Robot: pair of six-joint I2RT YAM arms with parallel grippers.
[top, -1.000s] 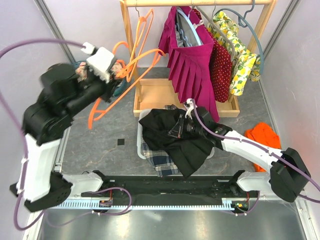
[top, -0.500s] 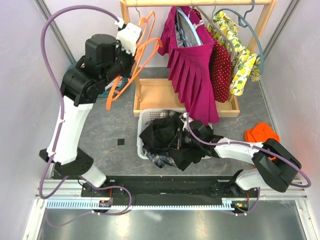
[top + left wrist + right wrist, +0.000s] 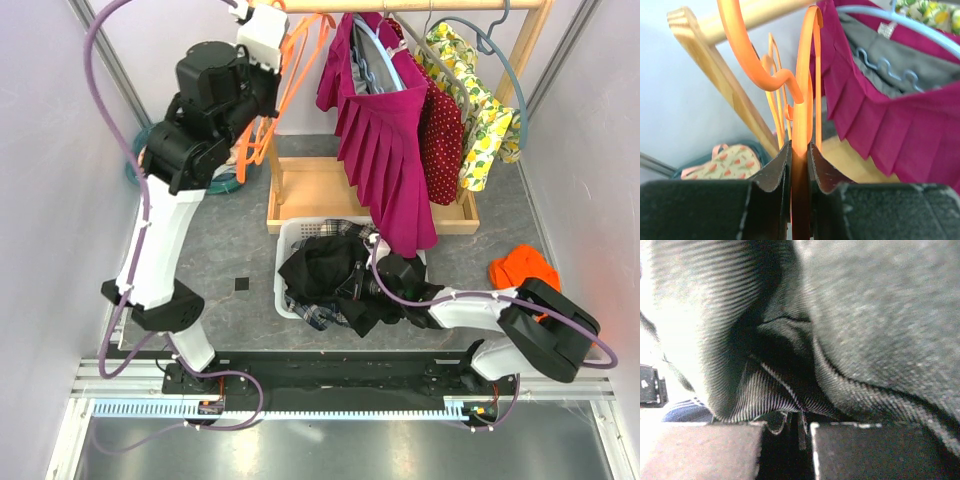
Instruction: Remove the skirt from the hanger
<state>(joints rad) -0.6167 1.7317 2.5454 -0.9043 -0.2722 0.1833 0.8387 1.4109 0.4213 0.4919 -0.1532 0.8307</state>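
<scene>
The left gripper [image 3: 799,172] was clamped on the orange hanger [image 3: 285,75] (raised beside the rail [image 3: 400,5]). The right gripper [image 3: 372,272] pinched the black skirt [image 3: 325,275], which lay heaped in the basket [image 3: 285,240].

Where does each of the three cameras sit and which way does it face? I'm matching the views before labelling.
Top external: above and behind the arm bases, looking down at both arms, the white basket and the wooden rack.
Left wrist: on the left gripper, facing the rack; its fingers clamp the orange hanger.
Right wrist: on the right gripper, pressed against the black skirt.
Shared: hanger, magenta skirt, black skirt.
</scene>
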